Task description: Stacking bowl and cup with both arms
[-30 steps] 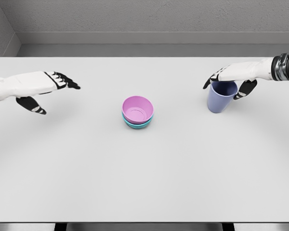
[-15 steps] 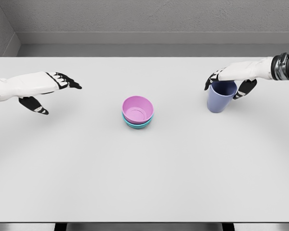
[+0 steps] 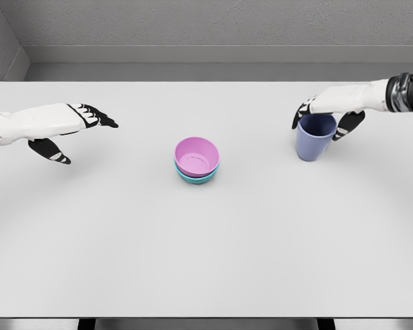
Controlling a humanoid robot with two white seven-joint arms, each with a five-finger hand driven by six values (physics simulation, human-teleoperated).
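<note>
A pink bowl (image 3: 197, 155) sits nested in a teal bowl (image 3: 196, 178) at the middle of the white table (image 3: 206, 254). To the right stands a blue-violet cup (image 3: 312, 143), slightly tilted. My right hand (image 3: 323, 119) reaches in from the right edge and is wrapped around the cup's rim, with fingers (image 3: 301, 112) on its left side and thumb on its right. My left hand (image 3: 82, 135) hovers over the table at the far left, well away from the bowls. It holds nothing, its fingers (image 3: 100, 118) stretched out flat and the thumb hanging below.
A grey wall (image 3: 206, 27) and a ledge run behind the table's far edge. The table's front edge lies near the bottom of the view.
The cup has tipped slightly in my right hand's grasp. My left hand has drifted a little to the right. The bowls have not moved.
</note>
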